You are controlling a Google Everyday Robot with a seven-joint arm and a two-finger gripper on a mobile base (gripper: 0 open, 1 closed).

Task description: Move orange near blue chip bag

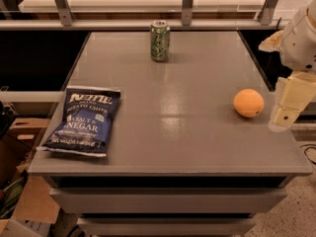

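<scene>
The orange (248, 102) sits on the grey table (168, 132) near its right edge. The blue chip bag (84, 119) lies flat near the table's front left corner, far from the orange. My gripper (289, 105) hangs at the right edge of the view, just right of the orange and a little apart from it, over the table's right edge. It holds nothing that I can see.
A green soda can (160, 41) stands upright at the back middle of the table. A metal rail and posts (186, 4) run behind the table. Cardboard boxes (24, 201) lie on the floor at the lower left.
</scene>
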